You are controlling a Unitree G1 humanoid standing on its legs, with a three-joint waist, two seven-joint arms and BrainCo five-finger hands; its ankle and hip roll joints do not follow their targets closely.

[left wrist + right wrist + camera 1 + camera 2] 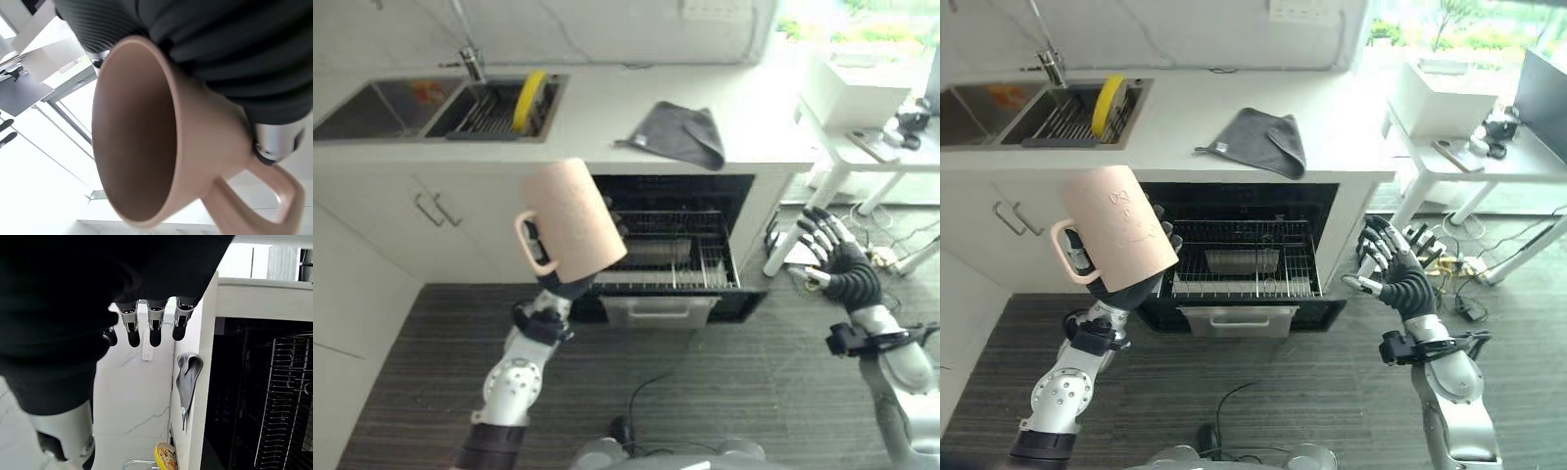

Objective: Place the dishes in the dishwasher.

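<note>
While my left hand [1151,250] is raised in front of the counter [1332,117], its fingers are curled round a pink mug [1116,227], with a dark fingertip showing through the handle loop. That mug hangs in the air, tilted, its base up toward the counter and its mouth down toward me; my left wrist view looks straight into the bare brown-pink inside. Its handle points to about 9 o'clock. It sits in front of the left end of the open dishwasher [1244,257], touching nothing but my hand.

From the dishwasher, a wire rack [1263,266] is pulled out toward me. I cannot tell what, if anything, lies in it beyond a pale shape near its middle.

At 3 o'clock from the rack, well apart from it, my right hand [1393,262] floats above the dark floor with its fingers spread straight and wide, holding nothing.

On the counter, at 12 o'clock from the rack, lies a crumpled grey cloth [1261,139]. At about 10 o'clock is the sink [999,116], with a yellow plate [1108,104] standing on edge in its right basin and a tap [1048,54] behind. A white table [1489,157] stands at 2 o'clock.
</note>
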